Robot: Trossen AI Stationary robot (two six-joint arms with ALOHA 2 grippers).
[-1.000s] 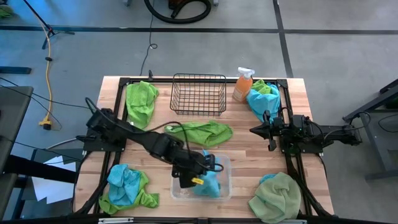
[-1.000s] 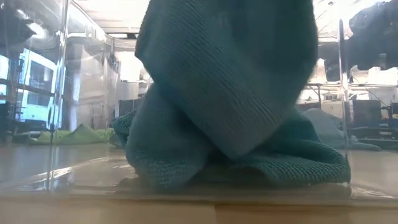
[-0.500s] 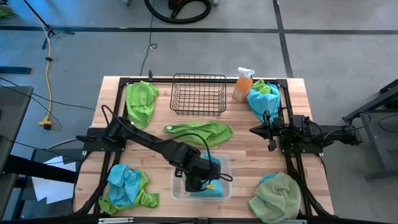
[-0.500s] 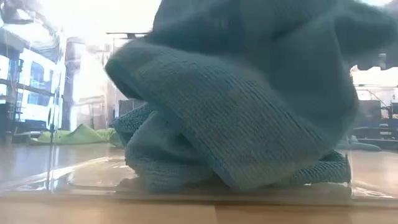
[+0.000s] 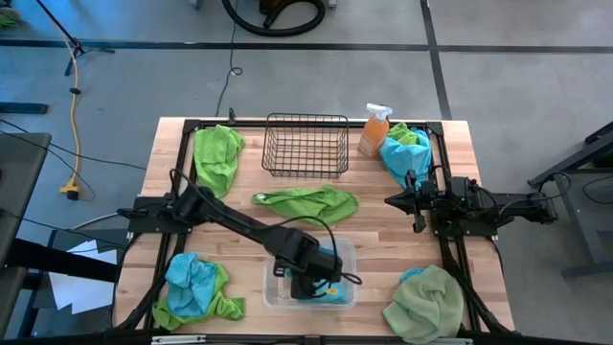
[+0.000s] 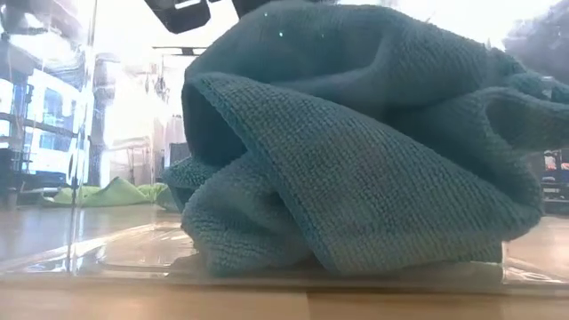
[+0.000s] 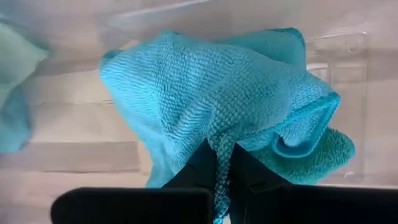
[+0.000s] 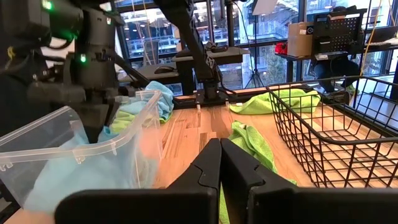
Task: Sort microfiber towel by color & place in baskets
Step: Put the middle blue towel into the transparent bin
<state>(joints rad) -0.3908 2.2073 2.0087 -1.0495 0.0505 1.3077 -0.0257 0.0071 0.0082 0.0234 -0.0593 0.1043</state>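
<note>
— Reaching into the clear tub (image 5: 273, 292) at the table's front edge, the left gripper (image 5: 308, 285) pinches a waffle-weave turquoise towel (image 7: 217, 106).
— And the right gripper (image 8: 219, 163)?
— Clenched empty by the right edge, near the wire basket (image 5: 306, 146).

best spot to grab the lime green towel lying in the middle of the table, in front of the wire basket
Pinch the lime green towel at its bunched, raised right part, coming straight down from above. In the high view it lies spread flat toward its thin left tail, which gives little to bite, while the folds on the right stand up. The black wire basket sits just behind, so a top approach probably keeps clear of it.
</note>
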